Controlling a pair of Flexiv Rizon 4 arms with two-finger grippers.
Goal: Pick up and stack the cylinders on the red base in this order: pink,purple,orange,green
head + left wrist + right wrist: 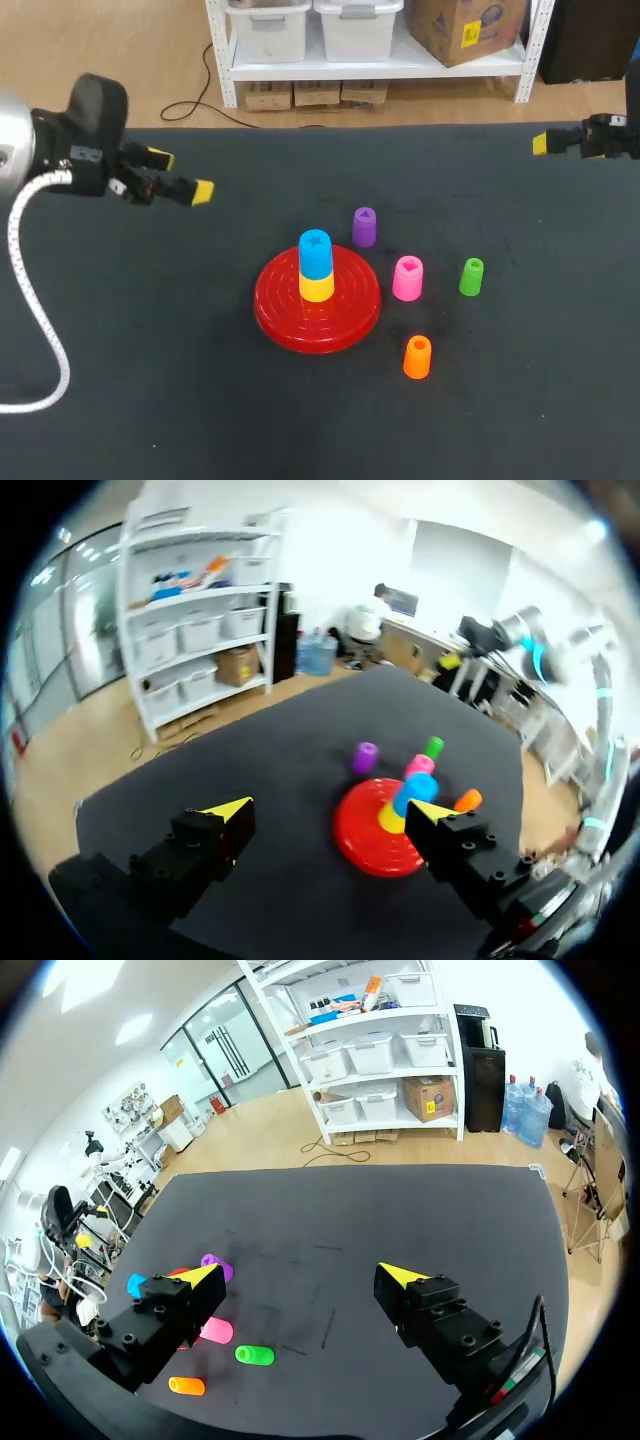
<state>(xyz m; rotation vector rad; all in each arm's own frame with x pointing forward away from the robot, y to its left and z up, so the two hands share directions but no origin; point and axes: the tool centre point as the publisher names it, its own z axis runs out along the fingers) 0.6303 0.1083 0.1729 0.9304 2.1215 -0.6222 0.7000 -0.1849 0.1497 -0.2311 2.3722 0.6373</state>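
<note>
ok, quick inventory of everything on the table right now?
table: one, black
red base: one, red, mid-table
yellow cylinder: one, yellow, on the base
blue cylinder: one, blue, atop the yellow
purple cylinder: one, purple, behind base, to its right
pink cylinder: one, pink, right of base
green cylinder: one, green, right of pink
orange cylinder: one, orange, front-right of base
left fingers: two, yellow-tipped, open, empty, table's left
right fingers: two, yellow-tipped, open, empty, table's far right
</note>
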